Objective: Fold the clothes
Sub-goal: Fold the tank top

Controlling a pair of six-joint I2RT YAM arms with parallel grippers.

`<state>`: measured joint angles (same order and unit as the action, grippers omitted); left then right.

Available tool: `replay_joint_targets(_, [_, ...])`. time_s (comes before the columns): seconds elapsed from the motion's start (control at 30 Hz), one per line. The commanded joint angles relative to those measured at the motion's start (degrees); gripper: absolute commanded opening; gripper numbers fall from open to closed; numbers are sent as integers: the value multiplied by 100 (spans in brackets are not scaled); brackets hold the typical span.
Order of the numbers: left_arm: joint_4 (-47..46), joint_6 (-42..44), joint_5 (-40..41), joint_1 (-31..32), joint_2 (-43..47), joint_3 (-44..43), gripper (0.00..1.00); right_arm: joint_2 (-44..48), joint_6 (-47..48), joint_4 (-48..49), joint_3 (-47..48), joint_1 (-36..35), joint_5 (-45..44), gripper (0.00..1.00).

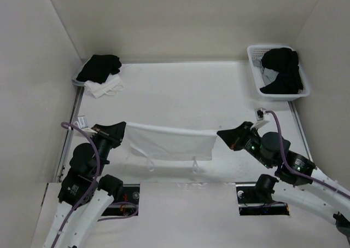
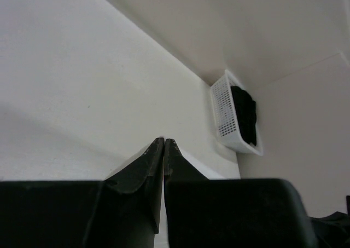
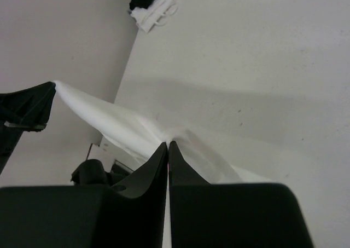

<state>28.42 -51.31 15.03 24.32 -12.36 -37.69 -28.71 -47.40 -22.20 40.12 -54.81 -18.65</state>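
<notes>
The clothes, a thin white camisole (image 1: 172, 143), hang stretched above the table between both arms, with two loop straps (image 1: 194, 165) dangling at the lower edge. My left gripper (image 1: 124, 128) is shut on the garment's left corner. My right gripper (image 1: 219, 134) is shut on its right corner. In the right wrist view the white fabric (image 3: 117, 125) runs from my closed fingertips (image 3: 168, 144) to the other gripper at the left. In the left wrist view my fingertips (image 2: 164, 140) are pressed together, and a sliver of white fabric (image 2: 198, 167) shows behind them.
A white basket (image 1: 252, 57) (image 2: 224, 108) with a black garment stands at the back right. A black garment (image 1: 99, 67) piled over a white one (image 1: 106, 87) lies at the back left corner. Walls enclose the table on three sides.
</notes>
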Motion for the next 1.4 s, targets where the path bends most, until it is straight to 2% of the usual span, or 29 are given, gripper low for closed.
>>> replay_joint_targets(0.0, [805, -11, 238, 34, -117, 165, 0, -353, -86, -559, 102, -254, -473, 5])
replay_joint_targets(0.13, [-106, 51, 194, 7, -871, 832, 0, -1284, 274, 458, -293, 744, 272, 5])
replay_joint_targets(0.3, [-2013, 288, 159, -220, -2917, 1220, 0, -3005, 442, 2296, -549, 2415, 1863, 5])
replay_joint_targets(0.37, [-2979, 323, 80, -458, -3989, 1124, 0, -3813, 503, 2701, -287, 2777, 2102, 5])
replay_joint_targets(0.47, [-3947, 332, -218, -731, -5360, 677, 0, -5061, 608, 3027, 327, 3181, 2339, 5])
replay_joint_targets(0.57, [-4371, 315, -324, -827, -6372, 167, 0, -5977, 618, 3177, 873, 3472, 2533, 5])
replay_joint_targets(0.67, [-4617, 271, -386, -942, -6980, -159, 0, -6559, 565, 3318, 1234, 3718, 2674, 5])
replay_joint_targets(0.83, [-4715, 95, -685, -1030, -6763, 33, 0, -6253, 547, 3380, 1034, 3745, 2665, 5])
replay_joint_targets(1.17, [-4583, 95, -1036, -1083, -5296, 1219, 1, -5084, 451, 3476, -266, 3587, 2332, 6])
replay_joint_targets(1.37, [-4004, 25, -1142, -977, -4005, 1878, 1, -4346, 398, 3397, -1066, 3376, 2182, 6])
